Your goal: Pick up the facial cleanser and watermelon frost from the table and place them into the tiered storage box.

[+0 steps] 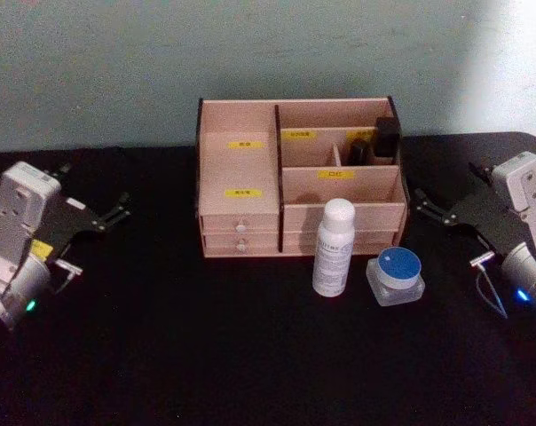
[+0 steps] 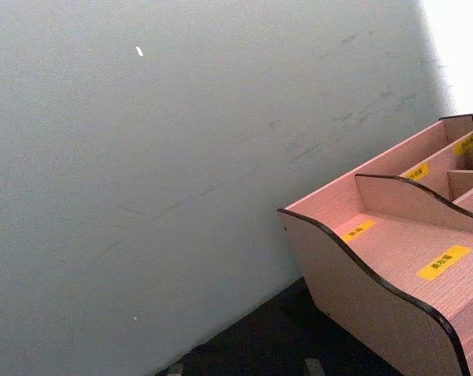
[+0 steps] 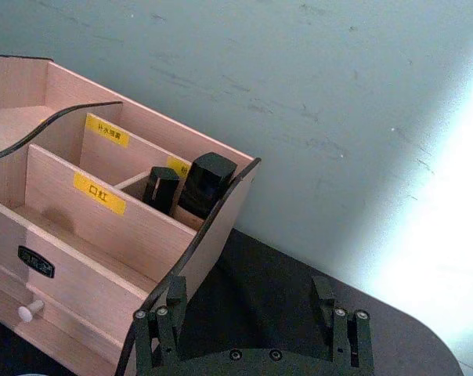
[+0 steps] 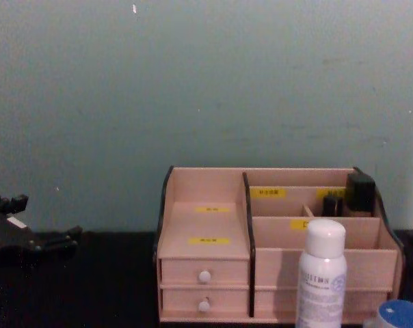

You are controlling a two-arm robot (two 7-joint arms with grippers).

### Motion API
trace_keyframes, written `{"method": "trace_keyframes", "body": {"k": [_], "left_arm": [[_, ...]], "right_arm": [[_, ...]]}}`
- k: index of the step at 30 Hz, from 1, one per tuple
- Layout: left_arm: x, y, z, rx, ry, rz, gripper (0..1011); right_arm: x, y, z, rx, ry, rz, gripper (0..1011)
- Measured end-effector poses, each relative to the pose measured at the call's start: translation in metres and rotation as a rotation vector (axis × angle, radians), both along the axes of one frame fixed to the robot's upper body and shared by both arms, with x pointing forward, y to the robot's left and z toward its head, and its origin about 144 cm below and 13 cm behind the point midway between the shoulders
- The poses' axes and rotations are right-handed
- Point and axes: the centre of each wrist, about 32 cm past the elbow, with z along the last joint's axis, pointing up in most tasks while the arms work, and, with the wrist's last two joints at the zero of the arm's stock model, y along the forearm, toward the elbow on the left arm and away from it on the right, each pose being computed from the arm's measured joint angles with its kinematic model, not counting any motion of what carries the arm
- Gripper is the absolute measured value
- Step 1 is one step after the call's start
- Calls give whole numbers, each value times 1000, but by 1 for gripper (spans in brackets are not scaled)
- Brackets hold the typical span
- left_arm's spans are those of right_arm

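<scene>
Toward the back edge of the table (image 1: pixel 161 355) stand one tiered storage box (image 1: pixel 241 191), one facial cleanser (image 1: pixel 333 248) and one watermelon frost jar (image 1: pixel 397 277), probably. The left gripper (image 1: pixel 120 209) and right gripper (image 1: pixel 421 206) gape wide near its side edges. The chest view cuts off most of the jar.

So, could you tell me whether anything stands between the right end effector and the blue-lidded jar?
Nothing visible does. Only bare table lies between the open right end effector and the jar. The corner of the box sits just beside that path, and the bottle stands on the jar's far side.
</scene>
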Motion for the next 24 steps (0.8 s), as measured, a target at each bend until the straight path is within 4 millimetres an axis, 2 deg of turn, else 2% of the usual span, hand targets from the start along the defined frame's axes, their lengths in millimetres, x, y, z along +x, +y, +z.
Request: {"method": "trace_keyframes", "body": {"k": [24], "left_arm": [[0, 0, 0, 0, 0, 0, 1001]], "right_arm": [[0, 0, 0, 0, 0, 0, 1002]]}}
